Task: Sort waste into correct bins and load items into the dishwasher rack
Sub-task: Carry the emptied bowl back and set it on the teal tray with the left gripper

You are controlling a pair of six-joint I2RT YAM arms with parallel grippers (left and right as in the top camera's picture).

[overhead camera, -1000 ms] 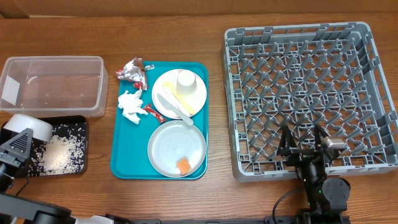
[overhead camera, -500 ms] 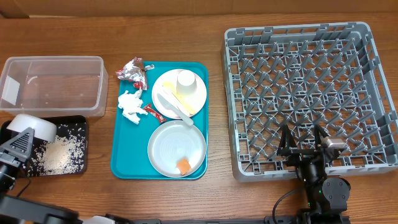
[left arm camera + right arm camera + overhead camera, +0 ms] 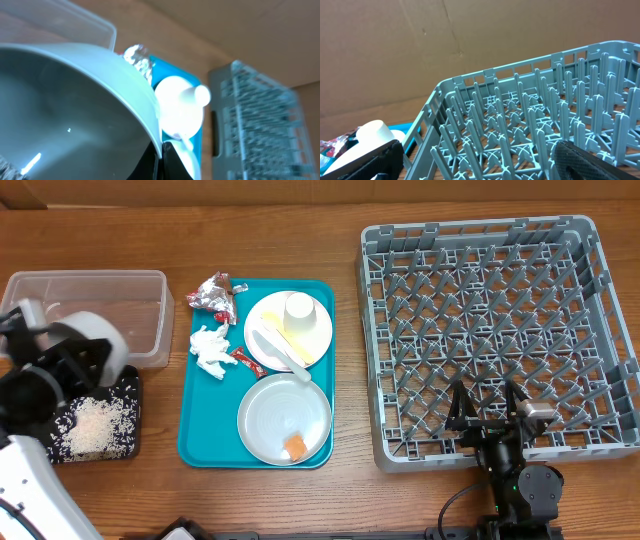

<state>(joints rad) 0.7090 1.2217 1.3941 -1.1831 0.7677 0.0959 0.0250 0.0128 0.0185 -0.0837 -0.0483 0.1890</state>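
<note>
Overhead, the left gripper (image 3: 78, 355) is clamped on the small white bowl (image 3: 93, 330). The dishwasher rack (image 3: 368, 330) lies far right, by the wide-apart right gripper (image 3: 487, 410).

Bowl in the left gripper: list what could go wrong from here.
1. The left gripper pinches the white bowl by its rim only; tilted, it may slip onto the black tray of rice.
2. Heading to the teal tray, it could clip the cup there.

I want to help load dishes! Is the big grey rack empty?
Empty. Overhead, the dishwasher rack shows only bare pegs and grid floor; the plates sit on the teal tray.
</note>
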